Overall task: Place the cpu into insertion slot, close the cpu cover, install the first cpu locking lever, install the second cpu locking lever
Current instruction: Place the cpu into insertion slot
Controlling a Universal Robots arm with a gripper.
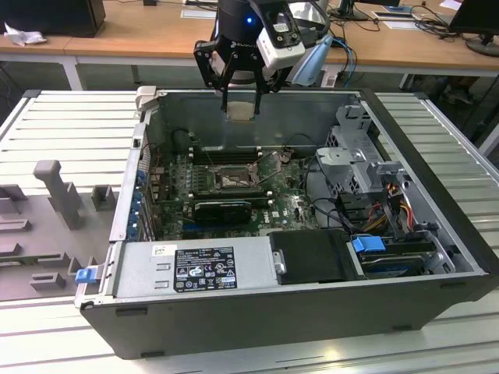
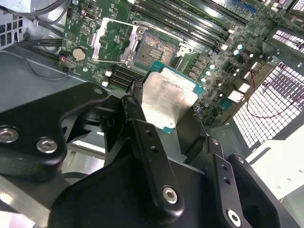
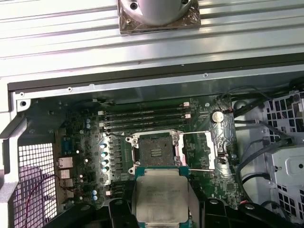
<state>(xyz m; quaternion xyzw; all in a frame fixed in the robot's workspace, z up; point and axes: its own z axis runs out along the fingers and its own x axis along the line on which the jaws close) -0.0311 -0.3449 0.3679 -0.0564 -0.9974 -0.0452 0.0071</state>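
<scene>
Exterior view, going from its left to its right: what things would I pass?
Grey moulded holder block with an upright post → small blue plastic clip → square silvery-rimmed insertion slot → blue plastic drive handle.

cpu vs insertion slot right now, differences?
The cpu is held aloft by the end effector; the insertion slot sits on the board, empty. The cpu shows a pale silvery face; the insertion slot a dark pin field. Both are square.
</scene>
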